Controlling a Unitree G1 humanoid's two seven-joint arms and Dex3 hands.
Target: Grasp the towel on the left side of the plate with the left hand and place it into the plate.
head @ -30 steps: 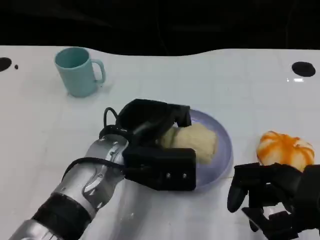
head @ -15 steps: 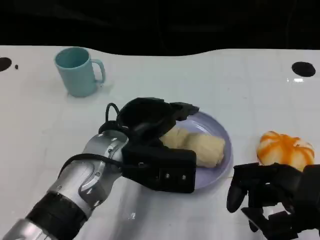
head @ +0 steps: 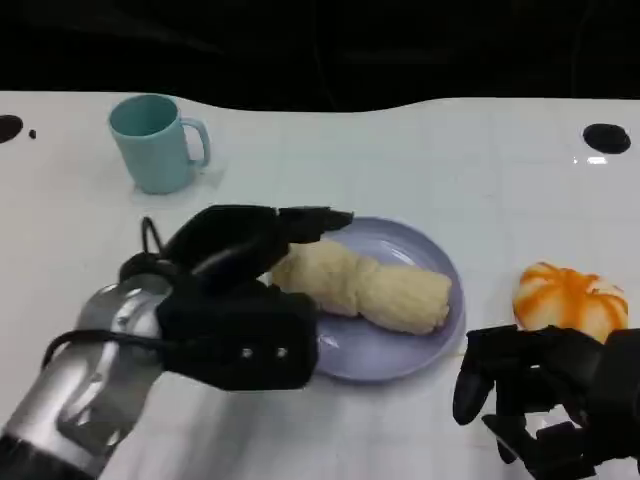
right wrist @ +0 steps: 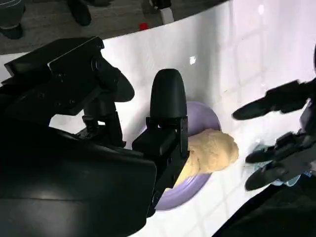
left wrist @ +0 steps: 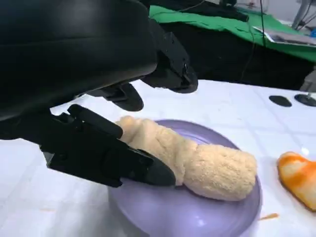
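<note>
White table (head: pixel 400 150), towel (head: pixel 365 285) lying in the purple plate (head: pixel 400 345).
On the plate the rolled cream towel rests across the middle. At its left end the left robot hand (head: pixel 245 260) has the fingers spread and holds nothing. The right robot hand (head: pixel 525 395) is low at the right with fingers curled on nothing, near an orange cloth (head: pixel 570 300). A teal mug (head: pixel 155 140) stands far left.

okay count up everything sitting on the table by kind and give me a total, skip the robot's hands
Mug: 1
Plate: 1
Towel: 1, lying in the plate
Orange-and-white thing: 1, beside the plate
Total: 4
</note>
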